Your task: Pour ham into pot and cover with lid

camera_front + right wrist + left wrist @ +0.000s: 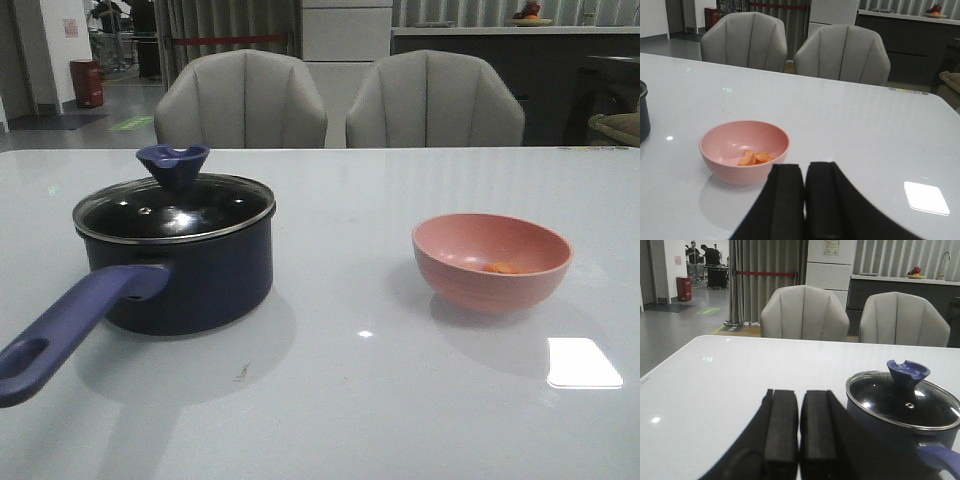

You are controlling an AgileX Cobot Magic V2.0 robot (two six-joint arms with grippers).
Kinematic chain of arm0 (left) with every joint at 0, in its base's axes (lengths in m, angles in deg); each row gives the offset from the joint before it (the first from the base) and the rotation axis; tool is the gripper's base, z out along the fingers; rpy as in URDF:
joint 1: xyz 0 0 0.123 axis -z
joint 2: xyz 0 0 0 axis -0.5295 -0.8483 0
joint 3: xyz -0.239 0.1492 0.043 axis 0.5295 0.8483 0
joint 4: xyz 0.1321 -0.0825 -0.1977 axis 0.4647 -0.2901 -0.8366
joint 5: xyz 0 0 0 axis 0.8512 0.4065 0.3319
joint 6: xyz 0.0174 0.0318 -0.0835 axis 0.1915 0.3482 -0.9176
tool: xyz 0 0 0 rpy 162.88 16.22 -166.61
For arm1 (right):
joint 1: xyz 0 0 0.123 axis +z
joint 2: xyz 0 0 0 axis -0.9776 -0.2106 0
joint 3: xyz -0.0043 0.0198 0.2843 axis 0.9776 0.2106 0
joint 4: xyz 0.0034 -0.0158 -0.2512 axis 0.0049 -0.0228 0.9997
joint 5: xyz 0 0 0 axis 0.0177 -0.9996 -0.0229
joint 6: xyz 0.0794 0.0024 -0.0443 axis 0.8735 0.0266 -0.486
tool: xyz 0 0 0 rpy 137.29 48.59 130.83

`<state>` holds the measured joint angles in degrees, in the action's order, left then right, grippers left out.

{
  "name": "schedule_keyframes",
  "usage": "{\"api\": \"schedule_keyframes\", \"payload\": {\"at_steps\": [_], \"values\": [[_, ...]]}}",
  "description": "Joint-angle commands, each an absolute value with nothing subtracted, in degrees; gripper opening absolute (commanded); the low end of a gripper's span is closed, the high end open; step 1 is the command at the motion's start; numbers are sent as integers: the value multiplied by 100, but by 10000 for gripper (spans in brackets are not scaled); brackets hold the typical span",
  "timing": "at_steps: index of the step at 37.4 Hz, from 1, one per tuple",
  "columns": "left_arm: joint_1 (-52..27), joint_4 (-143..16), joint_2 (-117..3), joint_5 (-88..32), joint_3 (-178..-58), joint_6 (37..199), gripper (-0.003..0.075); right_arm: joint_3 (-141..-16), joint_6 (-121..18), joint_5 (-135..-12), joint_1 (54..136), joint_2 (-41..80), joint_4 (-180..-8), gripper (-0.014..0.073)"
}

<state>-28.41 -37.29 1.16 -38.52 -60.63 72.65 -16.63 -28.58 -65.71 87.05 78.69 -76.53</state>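
The dark navy pot (190,275) stands on the left of the table, its long purple-blue handle (70,325) pointing to the front left. The glass lid (175,212) with its blue knob (172,165) sits on the pot. A pink bowl (492,262) on the right holds the orange ham (500,267), seen as a few slices in the right wrist view (755,158). My left gripper (799,405) is shut and empty, beside the pot (890,432). My right gripper (804,177) is shut and empty, close to the bowl (744,150). Neither gripper shows in the front view.
The white table (340,400) is glossy, with a bright light reflection (583,362) at the front right. Two grey chairs (240,100) (435,100) stand behind the far edge. A counter (510,45) runs along the back wall.
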Motion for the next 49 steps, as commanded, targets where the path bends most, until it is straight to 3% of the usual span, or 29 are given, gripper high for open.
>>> {"api": "schedule_keyframes", "payload": {"at_steps": [1,20,31,49], "values": [[-2838,-3760,234,-4305,-5946,7221,119,-1693,-2859,-6117,8668,7988,-7597,177],[-2838,-3729,234,-4403,-5946,7221,119,-1693,-2859,-6117,8668,7988,-7597,177],[-2838,-3848,222,-5282,-6110,7221,119,-1693,-2859,-6117,8668,7988,-7597,177],[-2838,-3911,-582,-2814,-8158,7221,119,-1693,-2859,-6117,8668,7988,-7597,177]]}}
